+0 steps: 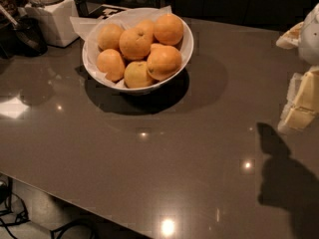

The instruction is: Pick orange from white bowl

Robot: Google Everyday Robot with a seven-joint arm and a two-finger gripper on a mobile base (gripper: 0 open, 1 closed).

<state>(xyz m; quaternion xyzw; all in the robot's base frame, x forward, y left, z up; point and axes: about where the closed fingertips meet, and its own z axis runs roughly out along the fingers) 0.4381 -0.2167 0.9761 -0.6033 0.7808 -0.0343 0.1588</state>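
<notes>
The white bowl (183,59) is sitting on the glossy dark counter (149,173), holding a pile of fruit, with the orange (168,29) lying at the heap's back right beside the rim. The gripper (301,103) is hanging at the right edge, well apart from the bowl, casting a shadow (279,178) on the counter.

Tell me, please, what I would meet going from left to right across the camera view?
White square jar at the back left → white bowl heaped with oranges → gripper at the right edge, above the table.
</notes>
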